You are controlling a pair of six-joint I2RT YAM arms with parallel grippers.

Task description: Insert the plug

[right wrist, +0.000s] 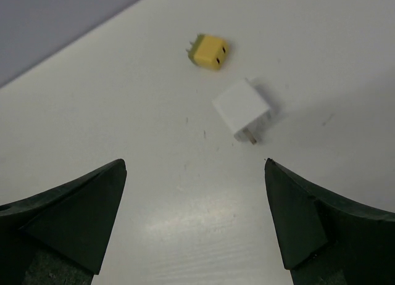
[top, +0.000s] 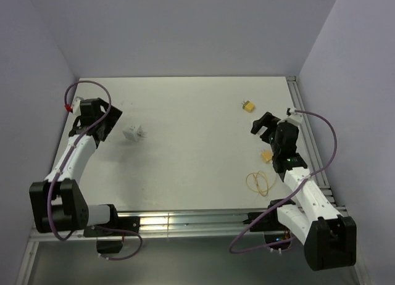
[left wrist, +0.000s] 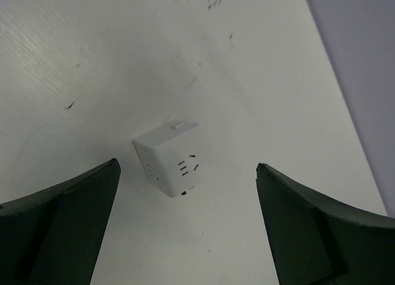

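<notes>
1. The left gripper (left wrist: pixel 186 168) hangs over the left side of the table (top: pixel 185 168). Its jaws are spread wide and hold nothing.
2. A white cube (left wrist: pixel 165 158) sits on the table just ahead of that gripper, in line with the gap between its fingers and touching neither. Small dark slots show on its faces.
3. The plug (top: pixel 248 105) lies loose on the table toward the far right, well apart from the cube. The right wrist view shows it yellow with a darker end.
4. A small white block (right wrist: pixel 242 107) with a metal prong lies just beside the plug and seems not to touch it. From the top view I cannot make it out.
5. The right gripper (right wrist: pixel 195 165) hovers near the plug, over bare table. Its jaws are wide apart and empty.
6. A wired yellow connector (top: pixel 266 156) lies beside the right arm, with its wire loop (top: pixel 258 181) nearer the bases.
</notes>
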